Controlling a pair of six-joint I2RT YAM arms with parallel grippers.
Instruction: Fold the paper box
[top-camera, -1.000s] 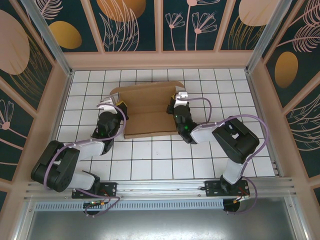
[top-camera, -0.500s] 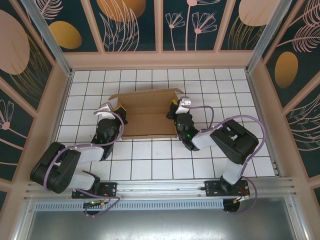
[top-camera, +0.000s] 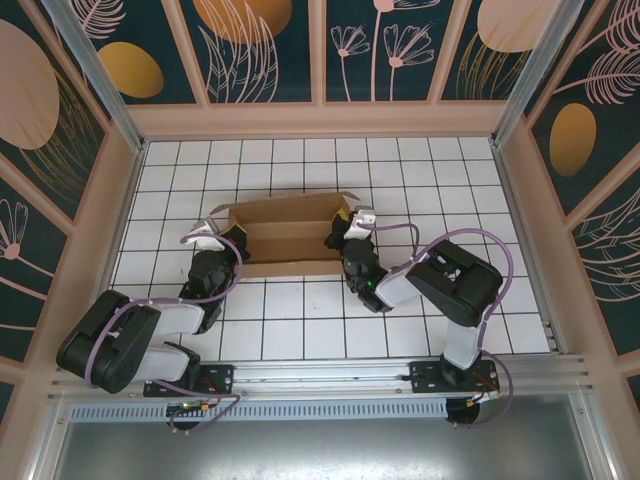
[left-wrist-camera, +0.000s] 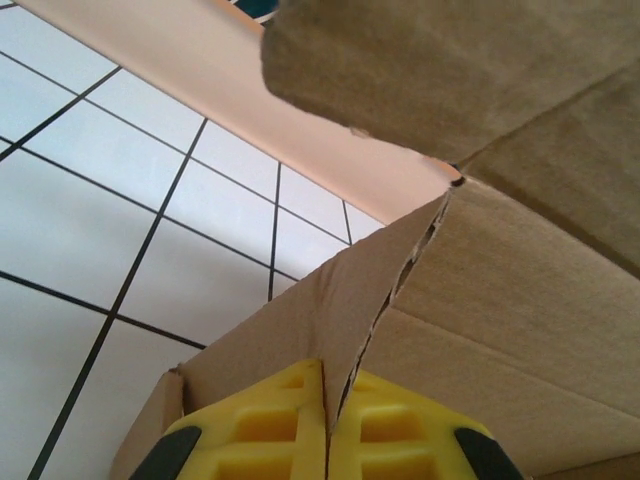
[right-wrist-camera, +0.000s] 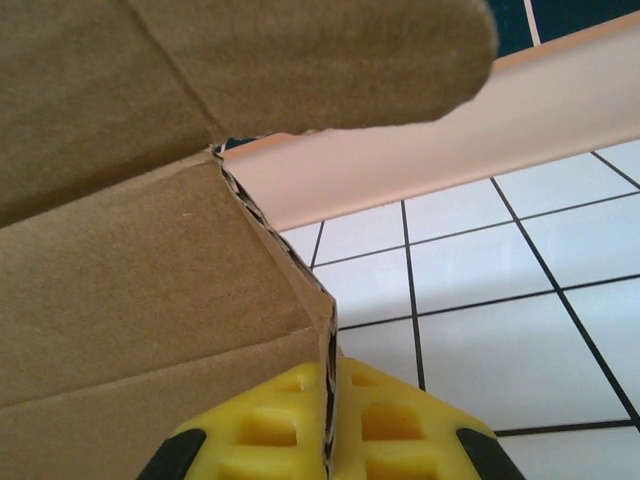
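**White tiled table (top-camera: 300, 320): box gripped at both ends**

Top view: paper box (top-camera: 285, 232) lies mid-table, long axis left-right, with left gripper (top-camera: 224, 238) and right gripper (top-camera: 338, 238) equally near its ends.
Left wrist: pads (left-wrist-camera: 260, 430) clamp an upright end flap (left-wrist-camera: 330, 310).
Right wrist: pads (right-wrist-camera: 270, 425) clamp the opposite flap.

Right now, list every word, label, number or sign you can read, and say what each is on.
No text can be read in these views.
The paper box: plain brown cardboard, no print.
The wall panels: painted flowers and leaves, no lettering.
The arm bases: any labels are too small to read.
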